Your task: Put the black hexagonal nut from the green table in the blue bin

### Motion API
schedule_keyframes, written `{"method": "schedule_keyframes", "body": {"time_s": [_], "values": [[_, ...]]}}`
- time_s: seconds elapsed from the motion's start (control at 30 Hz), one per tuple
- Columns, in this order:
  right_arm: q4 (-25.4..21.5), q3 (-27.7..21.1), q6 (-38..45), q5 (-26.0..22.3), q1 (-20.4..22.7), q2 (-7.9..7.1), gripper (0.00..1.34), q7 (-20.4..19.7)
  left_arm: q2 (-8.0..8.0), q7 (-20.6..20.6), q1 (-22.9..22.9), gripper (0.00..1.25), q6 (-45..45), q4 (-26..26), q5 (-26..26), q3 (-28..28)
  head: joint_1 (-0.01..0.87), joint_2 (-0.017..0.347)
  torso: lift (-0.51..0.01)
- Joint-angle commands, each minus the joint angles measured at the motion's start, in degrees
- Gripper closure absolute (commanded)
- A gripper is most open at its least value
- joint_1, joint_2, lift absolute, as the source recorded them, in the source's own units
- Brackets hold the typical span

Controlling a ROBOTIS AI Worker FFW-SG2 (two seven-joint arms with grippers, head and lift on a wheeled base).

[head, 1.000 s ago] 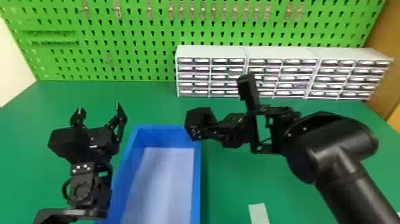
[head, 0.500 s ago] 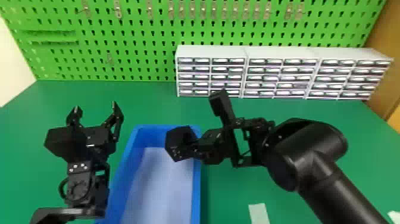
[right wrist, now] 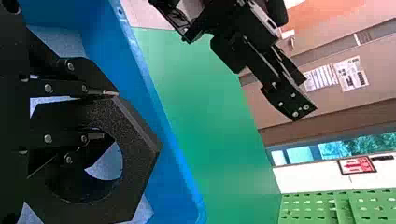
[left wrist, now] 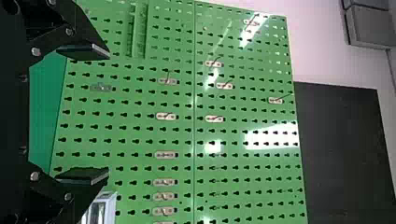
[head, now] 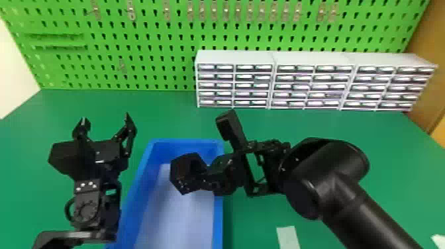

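In the head view my right gripper [head: 212, 174] reaches in from the right, above the blue bin [head: 217, 212]. It holds the black hexagonal nut [head: 180, 172], tilted, over the bin's back half. From the right wrist view, my right gripper [right wrist: 100, 114] is shut on the nut [right wrist: 135, 161], one finger through its hole, with the bin wall [right wrist: 154, 98] behind. My left gripper [head: 106, 125] stands open left of the bin in the head view. Its fingers are wide apart in the left wrist view, where the left gripper [left wrist: 84, 114] faces the pegboard.
Grey drawer cabinets [head: 235, 58] line the back of the green table [head: 159, 112], below a green pegboard [head: 149, 43]. A pale strip [head: 288, 236] lies on the table right of the bin. The left arm stands close beside the bin's left wall.
My right arm has moved left and slightly toward the front, carrying the nut from the bin's right back corner to over its inside. The left arm has stayed almost still.
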Motion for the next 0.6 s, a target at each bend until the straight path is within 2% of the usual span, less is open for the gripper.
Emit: {"method": "schedule_keyframes", "body": {"time_s": [0.0, 0.07, 0.37, 0.57], "values": [[0.09, 0.14, 0.43, -0.21, -0.12, -0.09, 0.56, -0.04, 0.0, 0.01, 0.01, 0.37, -0.02, 0.0, 0.0, -0.05, 0.657, 0.057, -0.095], [0.09, 0.05, 0.43, -0.38, -0.12, -0.09, 0.43, -0.04, 0.0, 0.01, 0.01, 0.37, -0.02, 0.0, 0.0, -0.05, 0.657, 0.057, -0.095], [0.18, -0.39, 0.52, 0.14, -0.12, -0.27, 0.17, -0.04, 0.0, 0.01, -0.08, 0.37, 0.07, 0.0, -0.09, -0.14, 0.657, 0.057, -0.095], [0.18, -1.53, 0.61, 0.67, 0.14, -0.27, 0.1, -0.04, 0.0, 0.09, -0.08, 0.37, 0.07, 0.0, -0.09, -0.23, 0.657, 0.057, -0.095]]}}
